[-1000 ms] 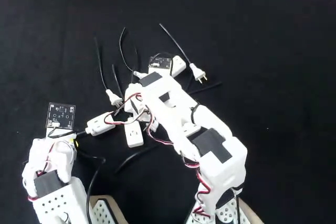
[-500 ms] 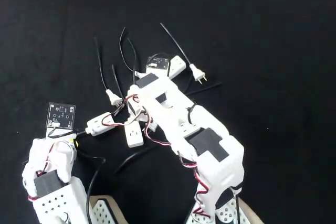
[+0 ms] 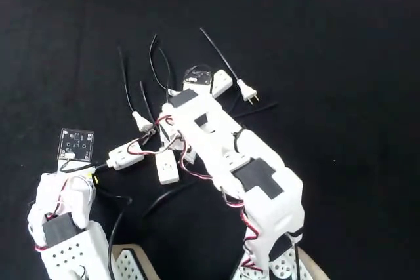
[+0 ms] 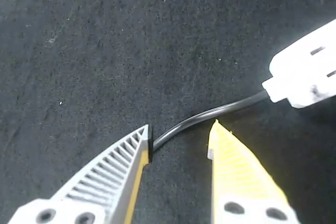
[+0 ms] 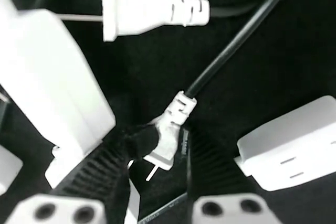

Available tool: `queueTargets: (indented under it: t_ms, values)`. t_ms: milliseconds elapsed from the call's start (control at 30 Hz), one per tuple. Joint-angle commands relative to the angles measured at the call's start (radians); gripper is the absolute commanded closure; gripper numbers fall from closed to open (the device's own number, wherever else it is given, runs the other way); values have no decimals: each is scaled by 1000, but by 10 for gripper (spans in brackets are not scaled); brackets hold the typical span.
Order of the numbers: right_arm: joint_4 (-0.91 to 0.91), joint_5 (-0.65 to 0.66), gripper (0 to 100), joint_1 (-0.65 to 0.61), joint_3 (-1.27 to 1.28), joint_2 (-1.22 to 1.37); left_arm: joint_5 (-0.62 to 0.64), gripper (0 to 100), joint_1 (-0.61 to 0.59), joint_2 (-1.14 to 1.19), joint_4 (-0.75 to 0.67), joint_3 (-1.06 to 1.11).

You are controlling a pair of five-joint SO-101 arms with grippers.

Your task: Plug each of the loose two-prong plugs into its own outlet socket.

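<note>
— Where's the plug we're working on?
— Mid-table, in the tangle; the right tool (image 5: pixel 161 142) is clamped on a small white plug (image 5: pixel 169 129), pinching its body, with the prongs poking free of the grip.
— How will it handle?
— We judge it light and rigid; it's smooth plastic, so it could swivel in a pinch; the black cord (image 5: pixel 236 45) behind it looks stiff enough to tug it off line; we'd hold the flat faces of the body close behind the prongs, never the cord; the prongs are thin and would likely bend if driven in crooked.
— And the sockets?
— Light too, we think; a socket (image 5: pixel 291 150) lies just beside the held plug and may skate away when pushed unless braced; at near left the left tool (image 4: pixel 180 129) gapes wide, with the lead (image 4: pixel 210 116) of a second socket (image 4: pixel 307 69) lying between its fingers, ungripped.
— The surface?
— The table (image 3: pixel 341 63) wears matte black cloth, faintly napped; it offers some friction but no anchoring; a loose plug (image 3: pixel 247 91) lies right of the cluster; beyond the far edge we see only dim clutter.
</note>
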Motion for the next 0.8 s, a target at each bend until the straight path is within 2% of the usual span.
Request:
queueTargets:
  t_ms: [0,133,333,400,467,533,700,767]
  values:
    - [89,75,963,-48,-15,-7,-6,812,7,-2,3,16]
    - [133,178,963,-20,18,-102,-6,812,7,-2,3,16]
    - [133,443,963,54,91,-249,-6,812,7,-2,3,16]
    - [132,471,964,69,96,-274,-8,812,7,-2,5,16]
    - [132,411,962,80,96,-278,-8,812,7,-2,5,16]
    - [132,298,940,80,97,-274,-8,812,5,-2,5,16]
    - [117,81,768,75,99,-240,-8,812,5,-2,5,16]
    - [81,15,736,75,102,-216,-8,812,5,-2,5,16]
